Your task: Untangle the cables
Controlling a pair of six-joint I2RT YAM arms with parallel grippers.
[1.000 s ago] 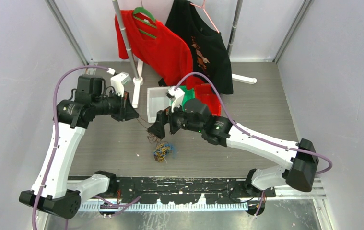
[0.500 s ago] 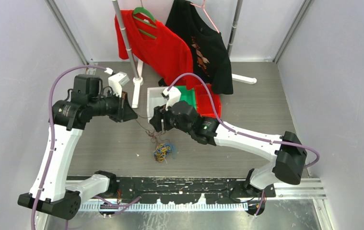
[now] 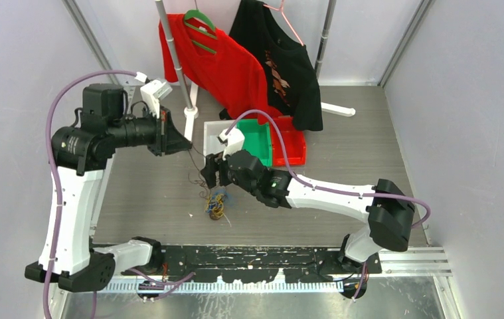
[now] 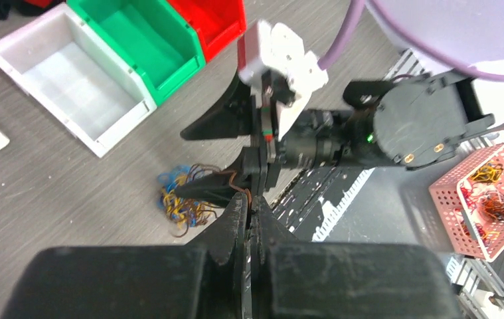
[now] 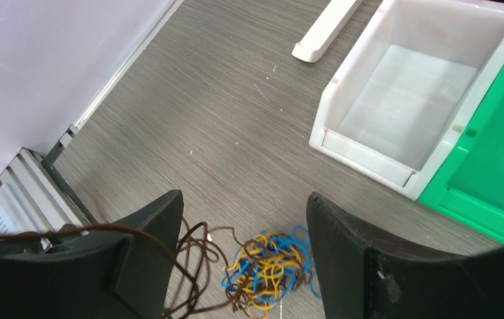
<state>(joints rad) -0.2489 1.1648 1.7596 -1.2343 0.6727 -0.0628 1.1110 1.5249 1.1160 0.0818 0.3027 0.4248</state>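
The right gripper (image 5: 244, 203) is seen with its jaws well apart and nothing clamped between them. It is poised just above the cables (image 5: 265, 269), which are heaped on the tabletop (image 5: 236, 113) close to its near edge, a little left of the middle. A brown strand (image 5: 192, 252) is laid across one of its fingers (image 5: 143, 232); whether it is hooked there or merely touched cannot be told. Farther back, toward the left edge, the left gripper (image 4: 250, 203) is shut tight on the end of what appears to be the same strand, which is stretched from its tips down to the heap. The task is judged to be at an early stage. Only this single strand is stretched clear, while the yellow, blue and remaining brown loops are left knotted together. Beyond the grippers, around the middle of the tabletop, a white bin (image 5: 368, 163), a green bin (image 5: 481, 199) and a red bin (image 3: 294, 149) are set side by side. No cable is seen in the white bin or in the visible part of the green one, so nearly all of the separating is taken to remain.
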